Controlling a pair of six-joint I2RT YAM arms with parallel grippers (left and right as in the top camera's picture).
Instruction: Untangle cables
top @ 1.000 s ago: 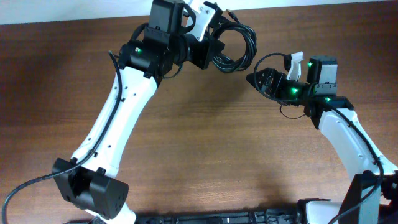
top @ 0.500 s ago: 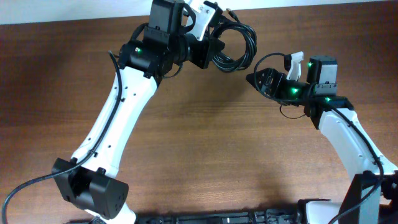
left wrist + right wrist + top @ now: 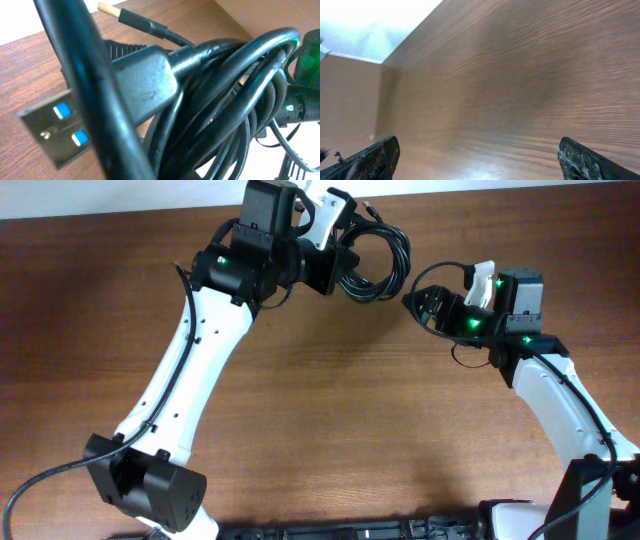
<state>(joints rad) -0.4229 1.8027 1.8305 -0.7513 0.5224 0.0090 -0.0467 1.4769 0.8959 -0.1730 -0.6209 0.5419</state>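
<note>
A coil of black cables [image 3: 385, 258] hangs from my left gripper [image 3: 342, 252] near the table's far edge, and the gripper looks shut on it. In the left wrist view the cables [image 3: 215, 100] fill the frame and hide my fingers. A flat USB plug with blue inserts [image 3: 60, 130] sits at the left, and a smaller gold-tipped plug [image 3: 114, 12] is at the top. My right gripper [image 3: 422, 302] is just right of the coil and apart from it. In the right wrist view it [image 3: 480, 155] is open wide with only bare wood between the fingertips.
The brown wooden table [image 3: 330, 410] runs under both arms. Its far edge meets a white wall [image 3: 120, 195] just behind the coil. The right arm's own thick black wire [image 3: 440, 275] loops above its wrist.
The coil and my left gripper have shifted slightly away from the far edge. My right gripper has moved a little up and to the right.
</note>
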